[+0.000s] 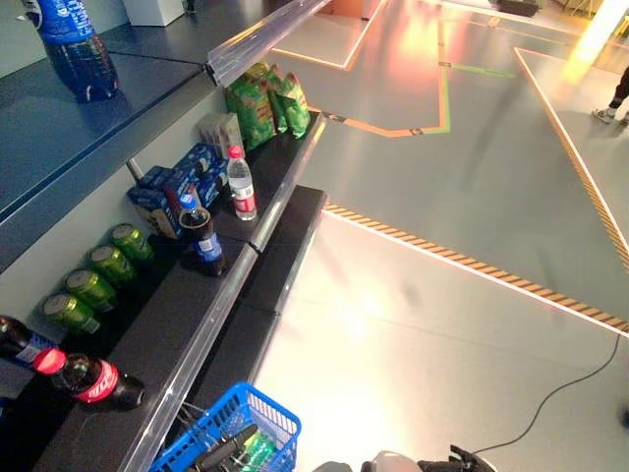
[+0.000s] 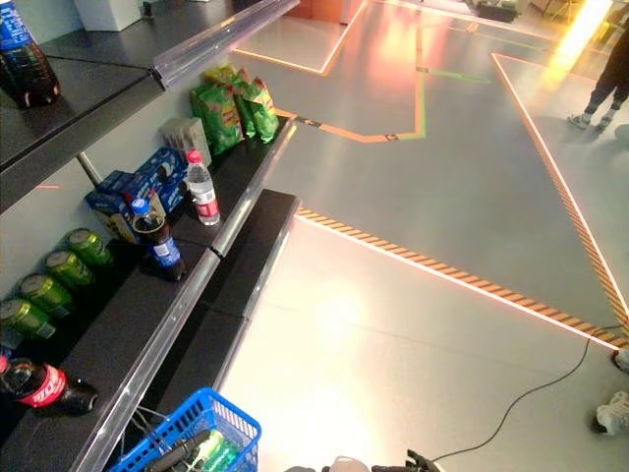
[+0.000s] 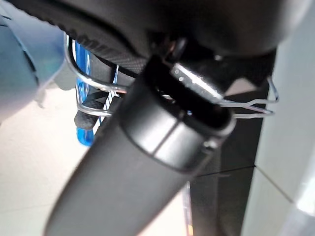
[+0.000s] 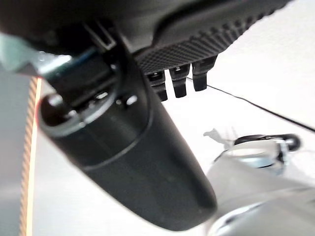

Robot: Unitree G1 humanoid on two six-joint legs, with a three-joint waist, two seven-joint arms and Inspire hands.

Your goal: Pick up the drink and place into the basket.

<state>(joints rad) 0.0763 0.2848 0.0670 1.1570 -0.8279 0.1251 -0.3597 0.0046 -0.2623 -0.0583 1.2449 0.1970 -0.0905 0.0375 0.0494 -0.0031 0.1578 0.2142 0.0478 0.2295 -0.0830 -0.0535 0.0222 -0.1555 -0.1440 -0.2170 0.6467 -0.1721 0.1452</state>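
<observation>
The blue basket hangs low at the left, by the shelf's near end, with a green drink inside. My left hand is shut on its thin wire handles. My right hand hangs low at the right over the floor, its fingers relaxed and empty. On the dark shelf stand a cola bottle, a water bottle and green cans. A red-labelled cola bottle stands at its near end.
Blue boxes, a white box and green snack bags fill the shelf's far part. A blue-labelled bottle stands on the upper shelf. The striped floor line crosses the open floor. A person stands far right.
</observation>
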